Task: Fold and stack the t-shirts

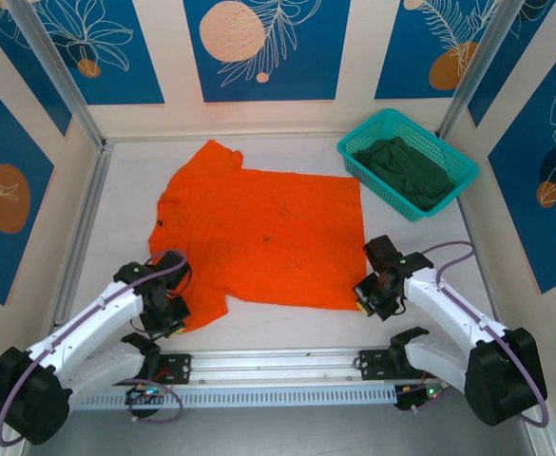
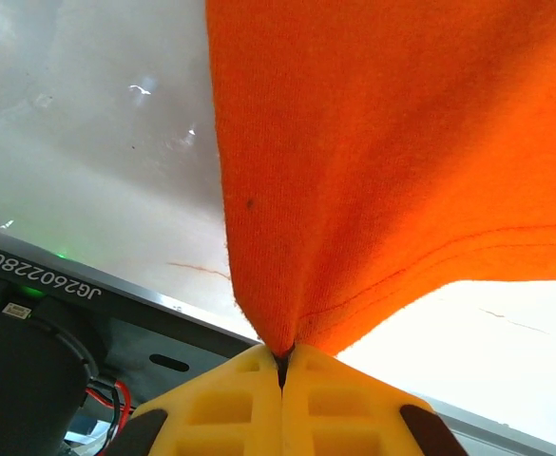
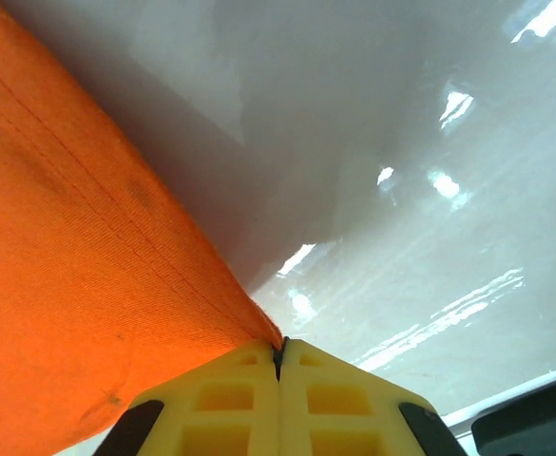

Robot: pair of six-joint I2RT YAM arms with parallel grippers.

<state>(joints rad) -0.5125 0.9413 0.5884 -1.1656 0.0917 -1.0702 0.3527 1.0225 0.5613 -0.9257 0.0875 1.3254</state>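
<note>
White worktop [image 1: 287,328] holds the orange t-shirt [image 1: 263,233] spread flat. The left tool [image 2: 282,361] and right tool [image 3: 279,351] each pinch a near corner. The first fold seems to be starting, and it calls for an even lift, carried forward.

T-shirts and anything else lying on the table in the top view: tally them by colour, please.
orange t-shirt, spread flat: 1
dark green t-shirt, bunched in the basket: 1
teal basket: 1
Total: 3
</note>
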